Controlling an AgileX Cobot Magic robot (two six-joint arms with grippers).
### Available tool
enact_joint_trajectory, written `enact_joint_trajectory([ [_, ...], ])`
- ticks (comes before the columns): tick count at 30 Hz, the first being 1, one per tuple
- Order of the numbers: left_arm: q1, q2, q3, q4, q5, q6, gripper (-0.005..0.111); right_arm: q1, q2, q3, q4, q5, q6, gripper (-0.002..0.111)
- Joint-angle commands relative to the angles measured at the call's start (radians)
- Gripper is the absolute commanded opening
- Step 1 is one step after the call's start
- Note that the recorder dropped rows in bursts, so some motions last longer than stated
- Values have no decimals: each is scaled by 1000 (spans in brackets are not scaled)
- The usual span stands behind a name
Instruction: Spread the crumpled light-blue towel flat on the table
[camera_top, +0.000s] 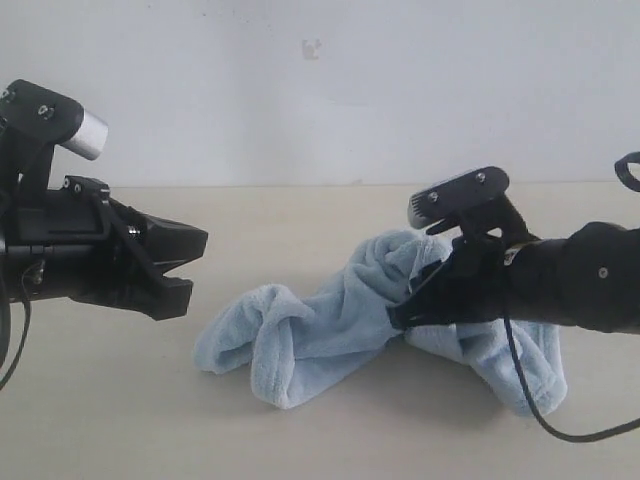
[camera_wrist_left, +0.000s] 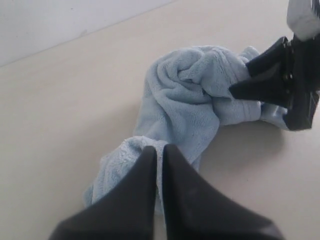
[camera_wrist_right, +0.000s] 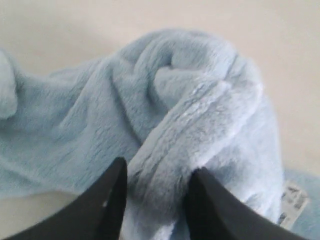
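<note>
So the towel (camera_top: 330, 325) is lying bunched in a long twisted roll around the middle of the table (camera_top: 300, 440), leaning toward its right side. The right gripper (camera_wrist_right: 160, 170) is sitting with jaws parted around one fat ridge, not clamping as far as I'm seeing. The left gripper (camera_wrist_left: 159, 149) is hovering shut and empty by the other end. I'd be going for a hemmed corner near the white tag (camera_wrist_right: 292, 197), not a mid-fold, since fluffy terry is squishing and sliding.
</note>
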Motion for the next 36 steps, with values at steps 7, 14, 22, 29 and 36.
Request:
enact_joint_trajectory([
  [7,1,-3,-8,-63,16,-6,4,-84,50,-6,17,-162,19,37],
  [14,1,-3,-8,-63,16,59,4,-74,-61,-6,17,-48,122,37],
  [22,1,-3,-8,-63,13,59,4,-15,-164,-2,-5,349,101,37],
  [29,1,-3,-8,-63,5,59,4,-15,-68,30,-6,253,78,37],
  [36,1,-3,-8,-63,5,59,4,-15,23,30,-6,152,66,37],
])
